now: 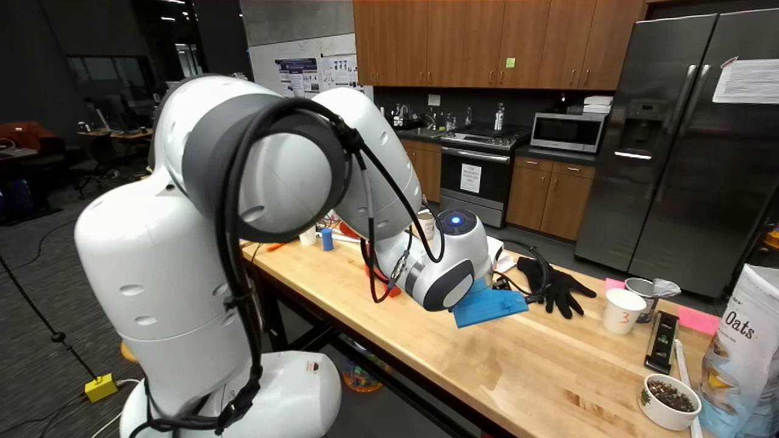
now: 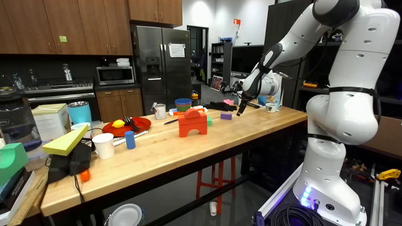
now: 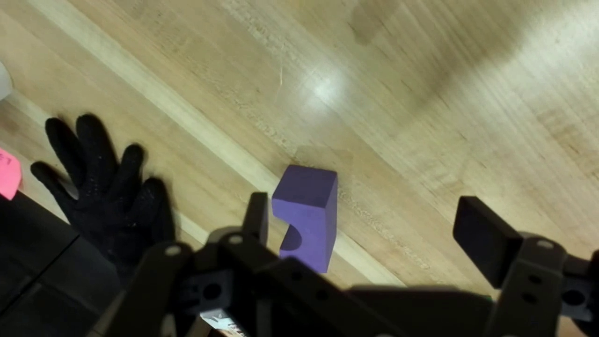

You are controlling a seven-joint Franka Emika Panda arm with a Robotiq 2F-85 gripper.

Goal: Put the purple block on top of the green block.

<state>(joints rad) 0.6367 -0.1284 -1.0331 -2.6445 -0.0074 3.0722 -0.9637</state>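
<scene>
Fingers (image 3: 486, 241) stand wide, empty; purple block (image 3: 310, 220) lies beyond them (probably light, stiff): grip clear of its notch (image 3: 292, 238).

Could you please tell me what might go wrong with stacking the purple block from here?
The purple block appears off-centre to the open gripper in the wrist view, so descending might knock it. Its notch leaves less side to grip, so it could slip. In an exterior view, the red arch partly hides the green block; stacking might bump the arch.
</scene>
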